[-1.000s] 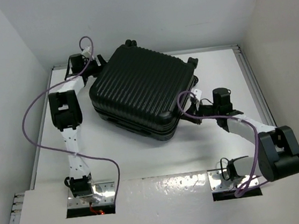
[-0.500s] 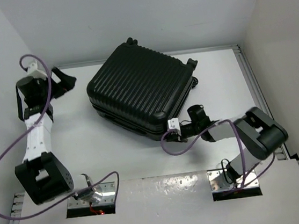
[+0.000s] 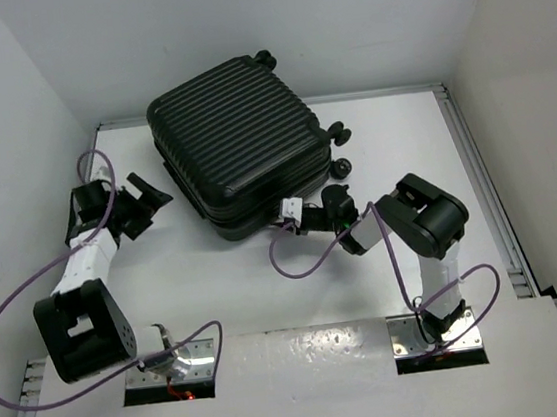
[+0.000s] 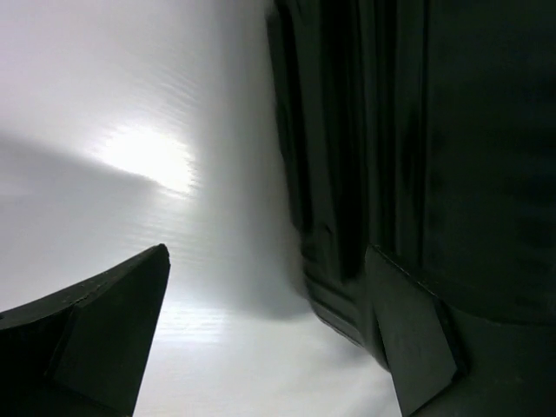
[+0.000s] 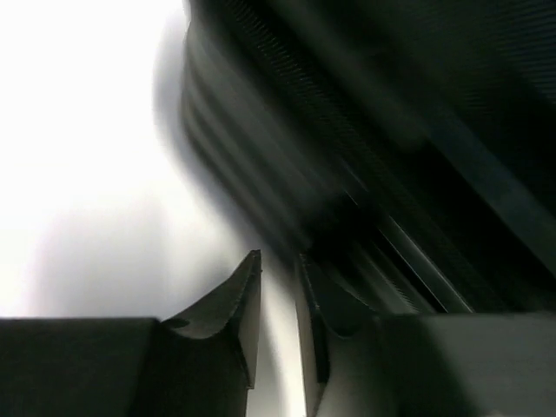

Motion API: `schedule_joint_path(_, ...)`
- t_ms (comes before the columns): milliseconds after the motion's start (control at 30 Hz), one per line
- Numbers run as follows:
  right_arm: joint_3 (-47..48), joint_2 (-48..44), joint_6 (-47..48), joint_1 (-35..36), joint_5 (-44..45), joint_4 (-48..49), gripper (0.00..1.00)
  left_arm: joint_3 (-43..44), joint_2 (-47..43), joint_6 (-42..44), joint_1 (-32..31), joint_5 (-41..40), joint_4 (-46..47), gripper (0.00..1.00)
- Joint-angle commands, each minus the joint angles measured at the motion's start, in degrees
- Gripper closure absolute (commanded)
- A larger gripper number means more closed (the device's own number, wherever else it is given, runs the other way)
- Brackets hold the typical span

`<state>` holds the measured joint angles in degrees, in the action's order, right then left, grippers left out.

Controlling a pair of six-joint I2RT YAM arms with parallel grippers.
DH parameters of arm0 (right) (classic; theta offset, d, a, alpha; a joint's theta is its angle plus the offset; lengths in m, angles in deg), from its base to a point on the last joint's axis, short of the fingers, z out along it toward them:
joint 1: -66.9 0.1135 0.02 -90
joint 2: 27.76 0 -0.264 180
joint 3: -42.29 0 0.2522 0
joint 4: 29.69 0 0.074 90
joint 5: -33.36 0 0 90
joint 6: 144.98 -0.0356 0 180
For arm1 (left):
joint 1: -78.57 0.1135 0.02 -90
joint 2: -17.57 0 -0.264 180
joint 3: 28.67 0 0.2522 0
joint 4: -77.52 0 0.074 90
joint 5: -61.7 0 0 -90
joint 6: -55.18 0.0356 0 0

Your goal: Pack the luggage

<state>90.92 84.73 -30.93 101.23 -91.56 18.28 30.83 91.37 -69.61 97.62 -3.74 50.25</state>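
Low beside the luggage (image 3: 240,132): left tool (image 4: 267,254) wide apart, right tool (image 5: 278,265) barely ajar.

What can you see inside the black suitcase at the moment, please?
Nothing: the luggage lies shut on the white table, ribbed shell up, so its inside is hidden.

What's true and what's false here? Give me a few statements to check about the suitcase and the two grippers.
1. The luggage is closed. True.
2. The left gripper is clamped on the luggage. False: it is open and stands apart, to the luggage's left.
3. The right gripper is close by the luggage's near side. True.
4. The luggage's wheels point toward the left arm. False: they are on its right and far sides.
5. The luggage sits toward the far side of the table. True.
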Motion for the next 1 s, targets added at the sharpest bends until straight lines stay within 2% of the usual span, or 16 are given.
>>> schedule_joint_path(0,2.3,-2.3,-3.7,-0.7,2.8,21.3,0.76,0.5,3.7,-4.2,-4.3,-2.2,7.1,0.00)
schedule_joint_path(33,1.7,-4.3,-6.0,-1.4,1.0,21.9,0.76,1.0,6.4,-4.8,-5.7,-2.2,8.1,0.00)
schedule_joint_path(233,-12.1,-14.9,-11.5,-6.8,-2.3,23.1,0.76,9.9,16.7,-5.4,-8.1,-5.9,9.6,0.26)
schedule_joint_path(300,-16.2,-20.8,-13.4,-8.9,-3.1,19.8,0.76,12.0,19.5,-6.1,-8.1,-6.6,10.1,0.37)
schedule_joint_path(367,-18.1,-23.9,-14.2,-10.7,-3.3,16.1,0.76,13.4,21.0,-6.1,-8.1,-6.6,11.0,0.45)
schedule_joint_path(400,-19.8,-28.4,-15.6,-12.2,-3.2,14.7,0.76,14.8,21.6,-6.1,-8.1,-6.6,11.0,0.53)
schedule_joint_path(433,-20.4,-30.0,-16.4,-13.0,-3.0,9.2,0.76,15.5,23.0,-6.1,-8.1,-6.6,11.5,0.55)
schedule_joint_path(500,-20.7,-35.2,-19.6,-15.5,-0.6,4.9,0.76,17.7,24.9,-6.1,-8.1,-5.9,12.3,0.61)
schedule_joint_path(533,-20.5,-36.0,-21.5,-16.1,1.2,-1.2,0.74,18.2,26.6,-6.1,-8.1,-5.2,13.4,0.61)
schedule_joint_path(633,-19.7,-38.8,-27.0,-19.7,3.4,-6.2,0.66,20.7,28.7,-6.1,-8.7,-3.8,14.1,0.62)
schedule_joint_path(800,-18.4,-38.4,-30.5,-23.9,4.2,-8.3,0.59,22.0,30.7,-6.1,-10.4,-3.2,14.1,0.62)
schedule_joint_path(967,-15.0,-33.9,-34.3,-27.0,5.7,-7.6,0.57,23.1,33.2,-4.9,-11.7,-6.5,11.8,0.74)
